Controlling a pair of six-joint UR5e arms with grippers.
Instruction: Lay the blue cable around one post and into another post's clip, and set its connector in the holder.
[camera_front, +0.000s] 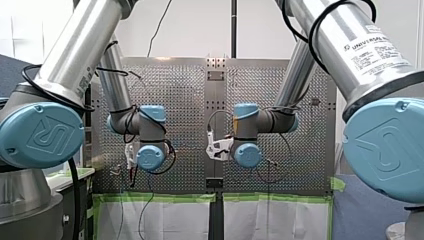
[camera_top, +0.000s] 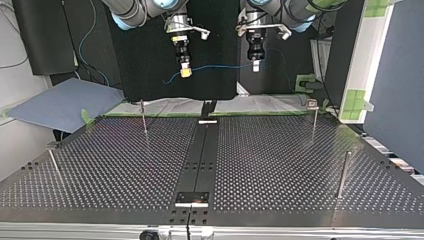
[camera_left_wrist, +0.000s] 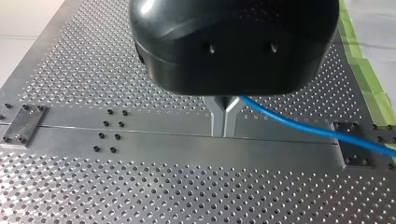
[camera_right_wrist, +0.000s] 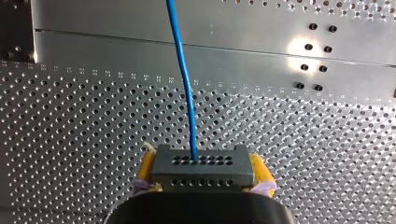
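- The perforated worktop (camera_top: 280, 165) fills the lower part of the top view, with a dark strip (camera_top: 202, 155) running down its middle.
- My left arm (camera_front: 60, 75) and my right arm (camera_front: 350, 55) come in from the sides of the front view, and their wrists bend toward the middle of the worktop.
- Four thin posts stand on the worktop in the top view. One is far on the left (camera_top: 143, 116) and one far on the right (camera_top: 314, 120). One is nearer on the right (camera_top: 343, 175) and one nearer on the left (camera_top: 54, 165).
- My left gripper (camera_left_wrist: 224, 126) is black, and its metal jaws are pressed together on the blue cable. In the top view it (camera_top: 256, 65) hangs above the far edge of the worktop.
- My right gripper (camera_right_wrist: 203, 164) has yellow pads (camera_right_wrist: 147, 168) clamped on either side of the connector. In the top view it (camera_top: 185, 71) hangs level with my left gripper and well apart from it.
- The connector (camera_right_wrist: 201, 173) is a dark grey block with rows of small holes, and it sits square between the yellow pads.
- The blue cable (camera_right_wrist: 184, 79) leaves the connector's face and runs ahead over the worktop. In the top view it (camera_top: 220, 66) spans the gap between the two grippers in the air, well apart from every post. In the left wrist view it (camera_left_wrist: 299, 123) trails sideways from the closed jaws.
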